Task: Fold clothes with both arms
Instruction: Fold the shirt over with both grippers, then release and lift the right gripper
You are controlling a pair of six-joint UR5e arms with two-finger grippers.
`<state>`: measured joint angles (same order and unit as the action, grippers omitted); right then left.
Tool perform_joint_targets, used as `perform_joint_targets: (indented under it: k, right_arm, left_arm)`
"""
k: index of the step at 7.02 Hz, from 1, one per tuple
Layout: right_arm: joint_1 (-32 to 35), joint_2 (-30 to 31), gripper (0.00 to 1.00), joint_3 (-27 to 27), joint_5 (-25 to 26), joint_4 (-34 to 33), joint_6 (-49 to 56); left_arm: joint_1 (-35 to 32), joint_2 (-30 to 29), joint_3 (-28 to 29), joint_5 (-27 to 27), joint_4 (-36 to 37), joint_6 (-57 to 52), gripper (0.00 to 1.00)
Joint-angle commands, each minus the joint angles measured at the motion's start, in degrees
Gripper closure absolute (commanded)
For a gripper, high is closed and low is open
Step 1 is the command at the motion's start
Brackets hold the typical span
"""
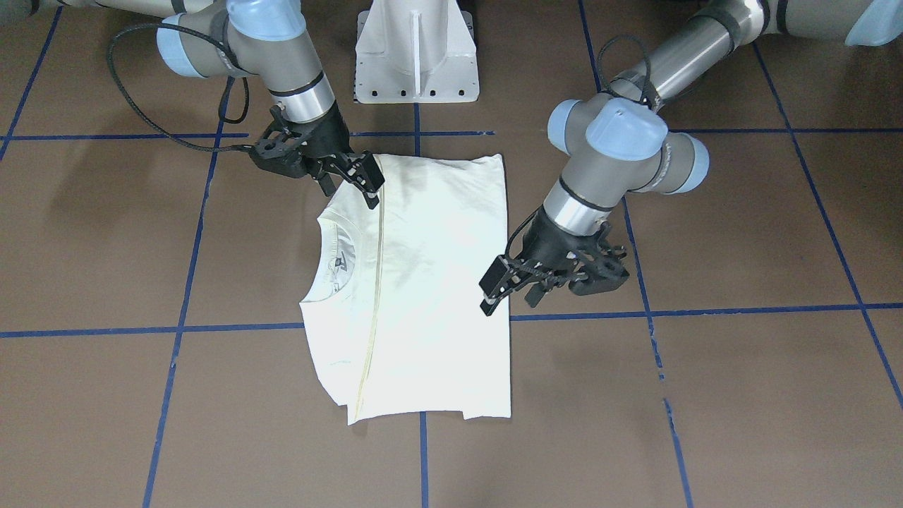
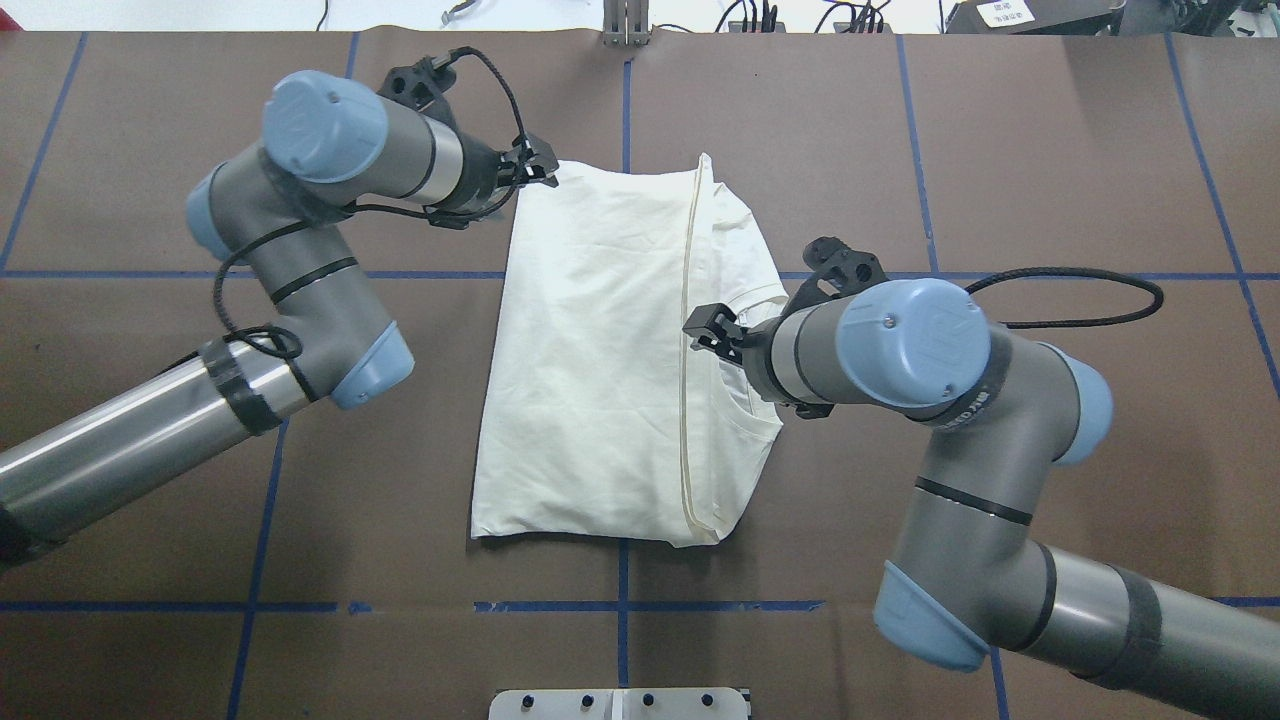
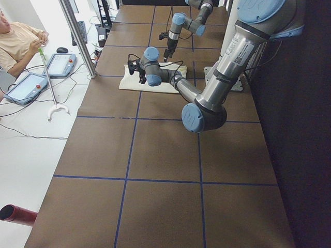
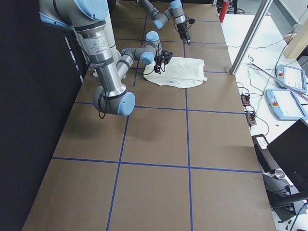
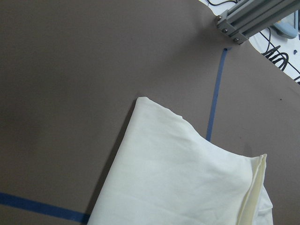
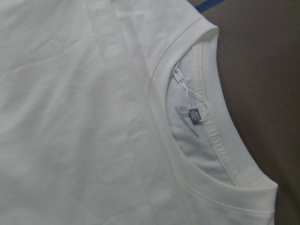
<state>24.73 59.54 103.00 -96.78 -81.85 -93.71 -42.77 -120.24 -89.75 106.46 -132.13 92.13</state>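
The cream-white T-shirt lies folded into a rough rectangle on the brown table, plain side up, with a small grey print showing inside the collar. Its collar with a small label points to my right, and a folded hem runs lengthwise beside it. It also shows in the overhead view. My left gripper hovers open over the shirt's far left corner, holding nothing; it also shows in the front view. My right gripper hovers open just above the hem by the collar, empty; it also shows in the front view.
The white pedestal base stands at the robot's edge of the table. Blue tape lines grid the brown table. Off the far edge are an aluminium post, teach pendants and a seated operator.
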Motion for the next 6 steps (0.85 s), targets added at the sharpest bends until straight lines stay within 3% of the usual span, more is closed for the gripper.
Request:
perform_joint_targets:
  k: [1,4,6]
  right_arm:
    - [-2.13,-5.03,0.00,-1.40,-0.25,-13.54,18.49]
    - [-5.73,-6.97,0.00,-5.86,1.76,-14.31,22.07]
    - [-6.18,-7.07,0.00,-6.06,1.86,-18.59,25.41]
  left_arm:
    - [-0.03,2.73,-4.20,0.15,0.55,-0.90,0.00]
    - [-0.03,2.91,-6.23,0.24,3.02,-0.90,0.00]
    - [-0.03,2.82,-6.41,5.40,2.93,-1.42,0.00]
